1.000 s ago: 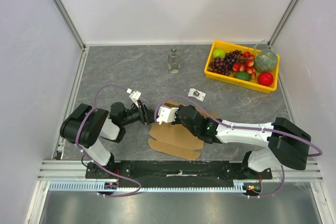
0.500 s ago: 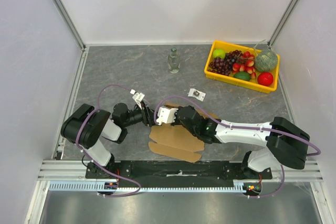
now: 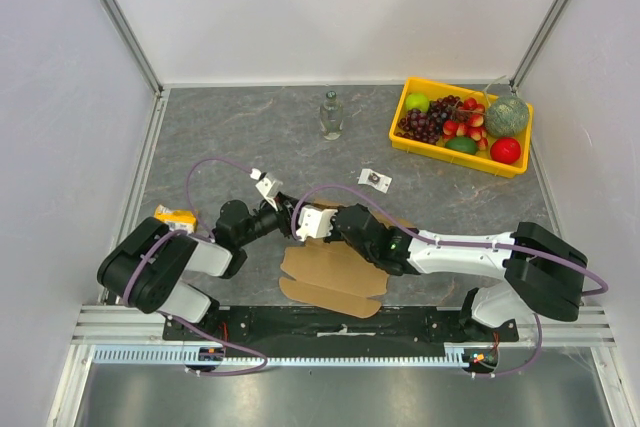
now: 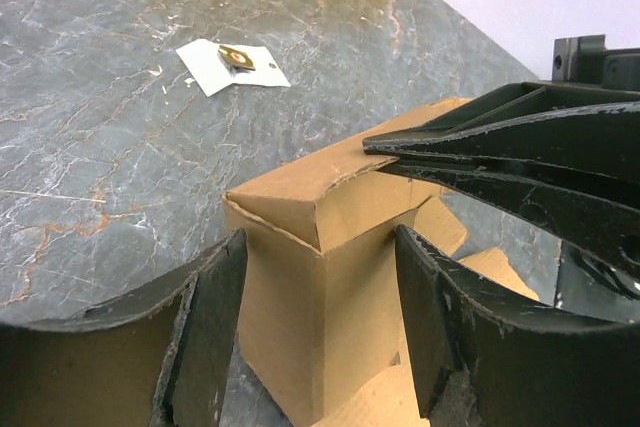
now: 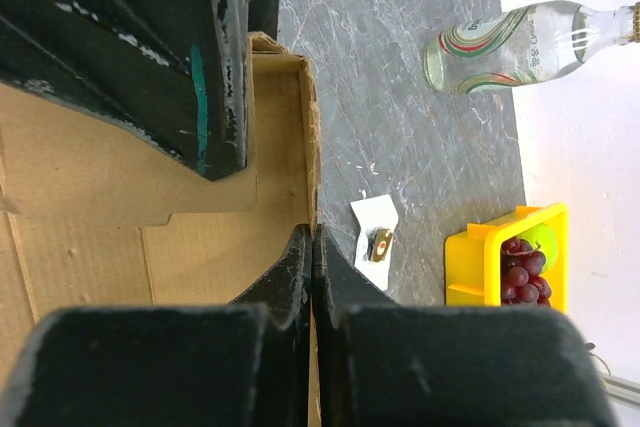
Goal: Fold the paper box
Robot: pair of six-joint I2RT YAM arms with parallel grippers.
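The paper box [image 3: 335, 269] is a brown cardboard box standing up with tall walls near the front edge, its flaps spread open. My left gripper [image 3: 284, 215] is open, and its fingers [image 4: 215, 297] stand on either side of one corner of the box. My right gripper [image 3: 304, 229] is shut on the top edge of a raised wall [image 5: 312, 162]. In the left wrist view its fingers [image 4: 520, 152] pinch that edge from the right. In the right wrist view the left gripper's fingers [image 5: 215, 47] show at the top left.
A white card with a small metal piece [image 3: 375, 180] lies just behind the box. A clear bottle [image 3: 330, 115] stands at the back middle. A yellow fruit tray [image 3: 404, 142] sits at the back right. A small yellow carton [image 3: 175, 216] lies by the left arm.
My left arm has risen a little and reached right, bringing its open fingers around the box corner. The yellow carton has come into view. The cardboard box has shifted slightly toward the front.
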